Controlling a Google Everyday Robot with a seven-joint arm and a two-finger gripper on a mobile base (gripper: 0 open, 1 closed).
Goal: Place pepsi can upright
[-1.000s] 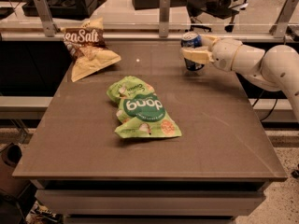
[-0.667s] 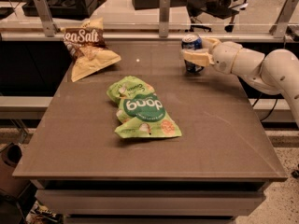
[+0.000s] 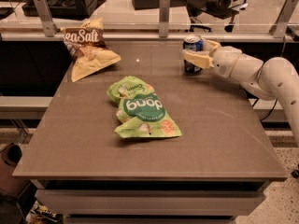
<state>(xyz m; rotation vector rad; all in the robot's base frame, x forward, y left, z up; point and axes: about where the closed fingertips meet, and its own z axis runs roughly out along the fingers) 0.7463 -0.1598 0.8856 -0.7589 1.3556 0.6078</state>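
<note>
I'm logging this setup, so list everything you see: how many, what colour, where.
small blue metal pepsi can: one, blue with silver top, upright, table's far right
crinkled green plastic snack bag: one, green, mid-table
sea salt plastic chip bag: one, tan and brown, far left corner
flat grey-brown table: one, grey-brown, under everything
white robot arm: one, white, reaching in from the right
gripper: one, cream, closed around the can
</note>
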